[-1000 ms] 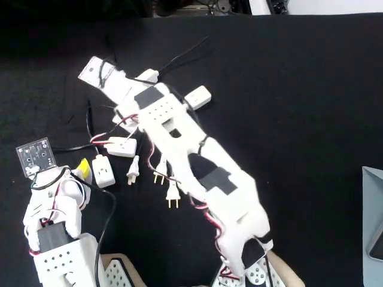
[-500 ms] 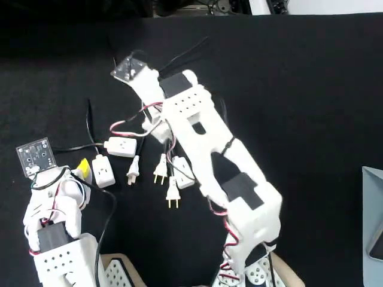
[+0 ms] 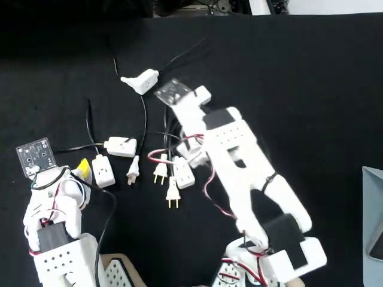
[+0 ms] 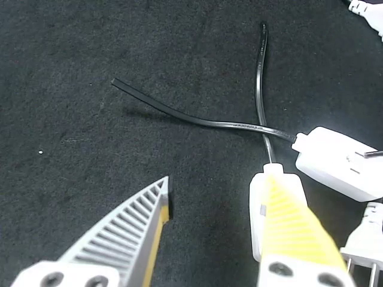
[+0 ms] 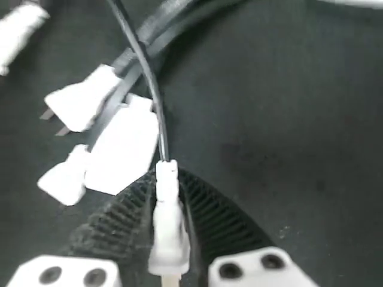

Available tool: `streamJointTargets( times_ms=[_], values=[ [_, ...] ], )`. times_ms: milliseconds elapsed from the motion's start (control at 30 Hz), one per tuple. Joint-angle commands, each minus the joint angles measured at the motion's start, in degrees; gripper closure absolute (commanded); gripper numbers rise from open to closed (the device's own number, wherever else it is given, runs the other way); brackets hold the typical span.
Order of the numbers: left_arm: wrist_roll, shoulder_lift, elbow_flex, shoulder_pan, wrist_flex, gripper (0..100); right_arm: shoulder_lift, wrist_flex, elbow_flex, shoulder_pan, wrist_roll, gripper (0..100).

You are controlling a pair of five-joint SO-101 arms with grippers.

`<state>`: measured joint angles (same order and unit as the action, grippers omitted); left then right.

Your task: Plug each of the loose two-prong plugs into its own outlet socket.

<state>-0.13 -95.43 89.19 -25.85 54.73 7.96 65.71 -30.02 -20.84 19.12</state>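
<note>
My right gripper [image 5: 167, 179] is shut on a white two-prong plug [image 5: 166, 224] whose black cord [image 5: 143, 78] runs away from it. Beyond it lie a loose plug [image 5: 78, 104], a white socket block [image 5: 122, 149] and another plug [image 5: 63, 179]. In the high view three loose plugs [image 3: 133, 170] [image 3: 160, 170] [image 3: 172, 194] lie mid-table beside a socket [image 3: 182, 172]. Other sockets sit at the left [image 3: 121, 145] [image 3: 103, 171] and at the back [image 3: 142, 79]. My left gripper [image 4: 218, 176] is open above bare cloth, near a socket [image 4: 338, 161].
The black cloth [image 3: 311, 89] covers the table. Black cords [image 3: 179, 57] trail toward the back edge, and two cords cross in the left wrist view [image 4: 260, 127]. A grey box [image 3: 374, 227] stands at the right edge. The right arm [image 3: 251, 179] spans the middle.
The right arm has swung from the far left back toward the centre, uncovering the back socket and the socket beside the loose plugs. The left arm has not moved.
</note>
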Motion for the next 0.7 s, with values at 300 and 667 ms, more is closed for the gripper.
streamJointTargets(
  times_ms=[300, 667],
  values=[
    [-0.8, -0.4, -0.3, -0.1, -1.3, 75, -4.1, -6.1, -6.5, 6.6, -0.4, 85.8],
    [-0.8, -0.4, -0.3, 0.0, -1.3, 75, -6.0, -5.9, -7.0, 6.6, -0.3, 85.8]
  ],
)
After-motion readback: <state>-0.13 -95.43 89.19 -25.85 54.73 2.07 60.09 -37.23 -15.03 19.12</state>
